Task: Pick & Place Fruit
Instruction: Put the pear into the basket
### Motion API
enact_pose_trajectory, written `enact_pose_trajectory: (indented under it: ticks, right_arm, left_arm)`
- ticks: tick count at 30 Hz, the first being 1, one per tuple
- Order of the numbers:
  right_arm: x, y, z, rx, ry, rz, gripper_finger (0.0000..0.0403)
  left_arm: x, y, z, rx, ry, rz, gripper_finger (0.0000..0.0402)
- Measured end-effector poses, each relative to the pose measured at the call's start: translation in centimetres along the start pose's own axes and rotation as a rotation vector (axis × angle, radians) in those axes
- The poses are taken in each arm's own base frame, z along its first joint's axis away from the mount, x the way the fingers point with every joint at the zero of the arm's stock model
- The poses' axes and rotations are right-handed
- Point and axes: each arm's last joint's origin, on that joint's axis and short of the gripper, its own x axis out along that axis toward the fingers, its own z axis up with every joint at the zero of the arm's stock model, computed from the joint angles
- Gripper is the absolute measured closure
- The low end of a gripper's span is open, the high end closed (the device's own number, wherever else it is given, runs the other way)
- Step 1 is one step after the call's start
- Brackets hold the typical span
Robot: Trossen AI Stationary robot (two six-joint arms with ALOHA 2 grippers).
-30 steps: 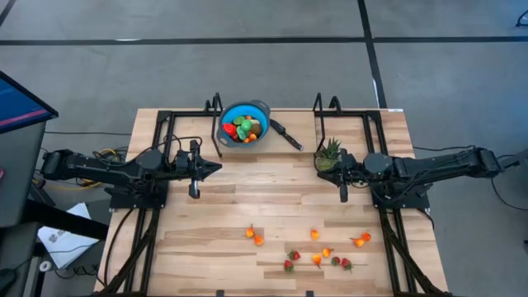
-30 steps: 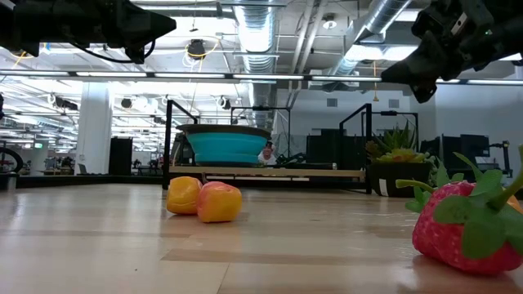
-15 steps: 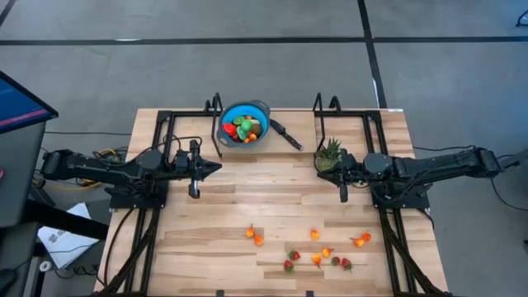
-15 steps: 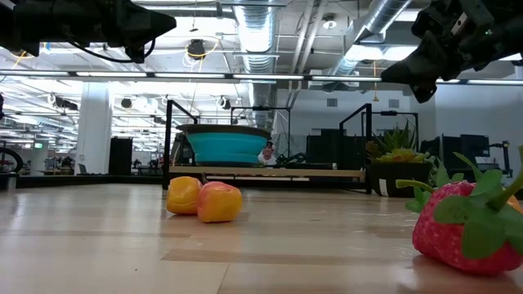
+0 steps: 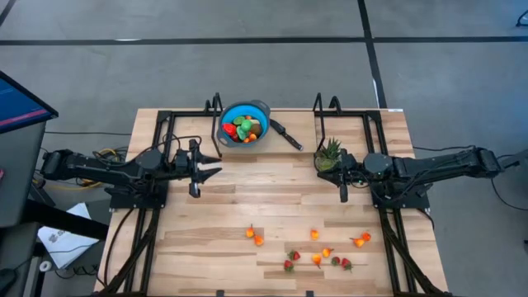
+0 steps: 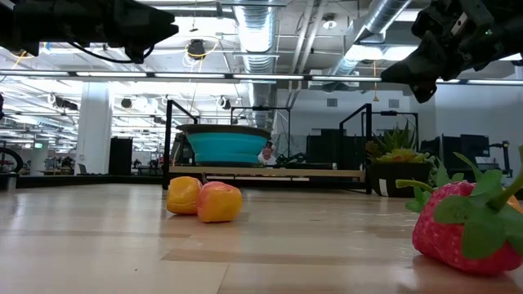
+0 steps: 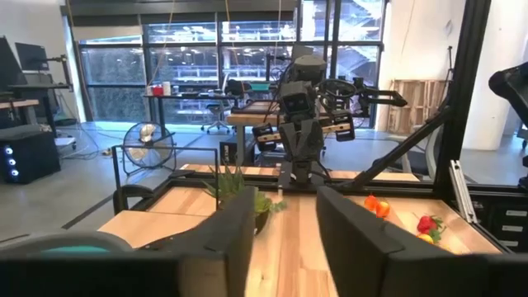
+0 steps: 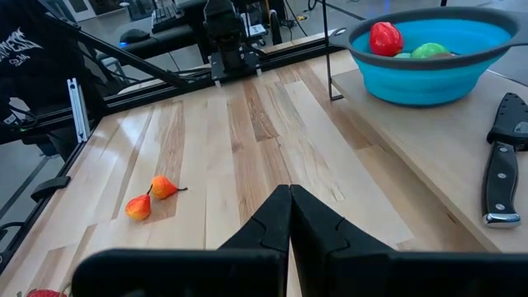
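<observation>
Fruit (image 5: 314, 234), small orange and red toys, lies at six o'clock; left gripper (image 5: 216, 171), fingers parted, empty, should descend squarely; right gripper (image 5: 344, 196) clenched, empty.

You won't find any text you can actually read here. The one thing with large lettering is a dark cloth (image 8: 33, 62) at the edge of the right wrist view: it carries pale, ornate script, cut off by the frame and too stylised to make out. Nothing on the table (image 5: 272, 206) shows a readable label, brand, number or sign.
</observation>
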Motion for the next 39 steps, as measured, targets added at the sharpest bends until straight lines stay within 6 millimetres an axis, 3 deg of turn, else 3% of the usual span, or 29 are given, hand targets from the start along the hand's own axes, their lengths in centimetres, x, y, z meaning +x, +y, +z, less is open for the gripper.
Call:
enact_pose_trajectory:
  ticks: [9,31,39]
  right_arm:
    - [0.0,0.0,0.0,0.0,0.0,0.0,0.0401]
    - [-0.03,0.22,-0.06,0.004,0.003,0.014,0.0401]
    - [-0.06,0.38,-0.21,0.147,0.019,0.024,0.0401]
  left_arm:
    - [0.0,0.01,0.05,-0.001,-0.004,0.004,0.023]
    - [0.0,0.0,0.07,-0.002,-0.007,0.002,0.0229]
    - [-0.01,0.01,0.13,-0.003,-0.013,0.003,0.0229]
